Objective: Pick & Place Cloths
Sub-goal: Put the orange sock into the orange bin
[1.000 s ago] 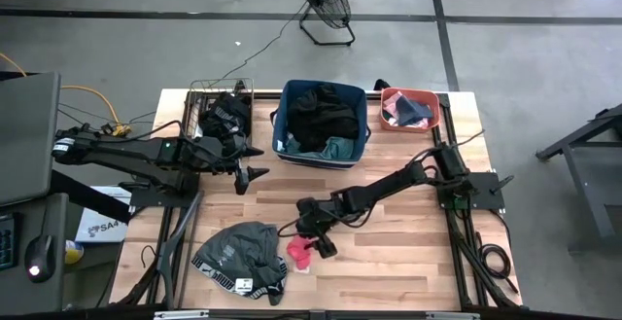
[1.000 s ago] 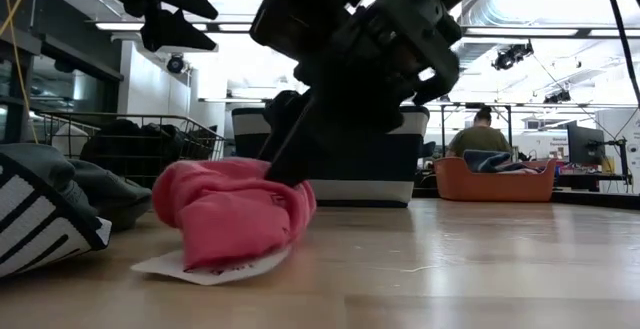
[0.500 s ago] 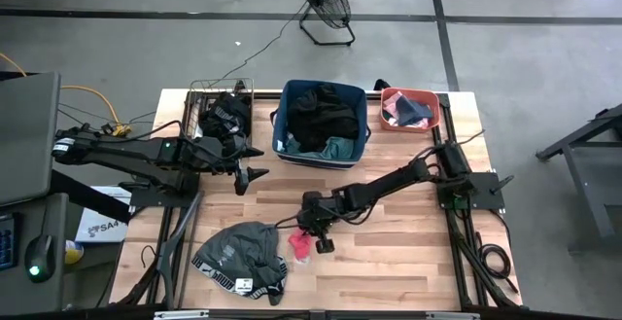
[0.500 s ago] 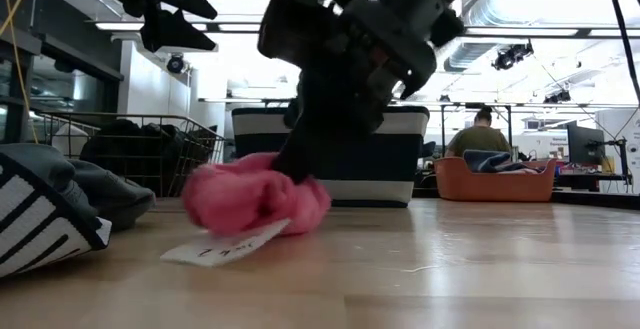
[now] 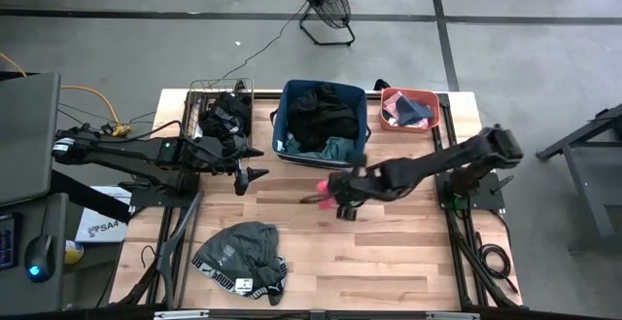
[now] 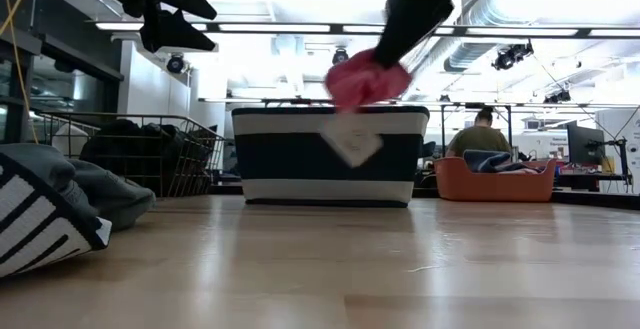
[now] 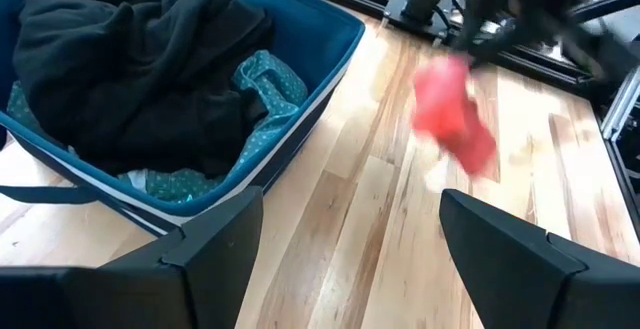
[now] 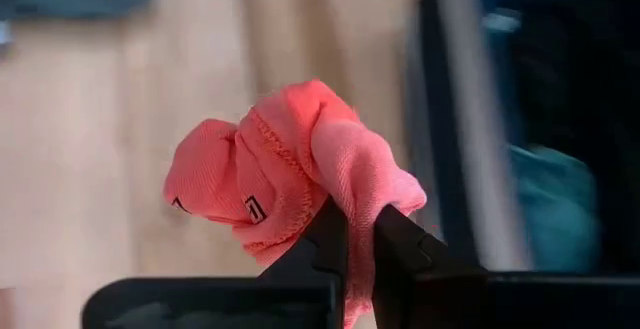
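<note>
Starting at the left, the wire basket (image 5: 224, 111) of dark garments sits at the table's back edge, and the left gripper (image 5: 251, 164) hovers beside it with its fingers apart, holding nothing. Near the front edge lies the grey garment (image 5: 240, 258), flat on the wood. Next comes the blue bin (image 5: 324, 123), already piled with black and teal cloths.

A second ago the pink cloth (image 5: 325, 186) was on the table just beside the grey garment with the right gripper (image 5: 335, 196) coming down on it; now it is off the wood, hanging in the air in front of the blue bin. The pick looks done and the carry toward a container appears under way. The right gripper's fingers are clamped together on a fold of the pink cloth (image 8: 285, 174), which bunches up above the fingertips, its white tag (image 6: 351, 141) dangling. Farthest right, the coral tub (image 5: 410, 111) holds a navy piece.
</note>
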Robot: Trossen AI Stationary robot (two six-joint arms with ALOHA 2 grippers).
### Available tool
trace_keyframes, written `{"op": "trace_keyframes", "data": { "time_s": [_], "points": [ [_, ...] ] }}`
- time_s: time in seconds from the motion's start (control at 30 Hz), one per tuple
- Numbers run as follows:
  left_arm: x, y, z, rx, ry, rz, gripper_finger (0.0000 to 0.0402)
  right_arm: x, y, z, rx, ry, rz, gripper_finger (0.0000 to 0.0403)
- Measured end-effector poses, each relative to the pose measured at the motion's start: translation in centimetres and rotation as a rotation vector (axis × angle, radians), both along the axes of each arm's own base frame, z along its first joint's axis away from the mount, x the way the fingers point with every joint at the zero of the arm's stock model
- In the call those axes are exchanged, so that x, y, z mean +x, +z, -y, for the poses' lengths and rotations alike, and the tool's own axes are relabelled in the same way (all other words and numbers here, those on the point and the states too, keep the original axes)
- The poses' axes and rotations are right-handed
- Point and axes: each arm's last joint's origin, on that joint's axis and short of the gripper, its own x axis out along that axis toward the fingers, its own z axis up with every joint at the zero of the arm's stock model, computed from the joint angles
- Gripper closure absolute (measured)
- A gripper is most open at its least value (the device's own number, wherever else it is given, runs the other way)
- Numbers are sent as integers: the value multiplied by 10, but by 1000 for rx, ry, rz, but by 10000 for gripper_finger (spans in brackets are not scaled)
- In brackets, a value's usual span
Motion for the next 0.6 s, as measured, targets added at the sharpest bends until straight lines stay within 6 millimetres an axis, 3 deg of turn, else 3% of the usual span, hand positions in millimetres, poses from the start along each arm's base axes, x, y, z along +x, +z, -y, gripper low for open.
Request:
{"op": "trace_keyframes", "data": {
  "time_s": [0.33, 0.6],
  "points": [
    [0, 0, 0, 0, 0, 0, 103, -70, 57, 42, -170, -345, 14, 394],
    [0, 0, 0, 4, -3, -1, 103, -112, 73, 93, -258, -705, -34, 394]
  ]
}}
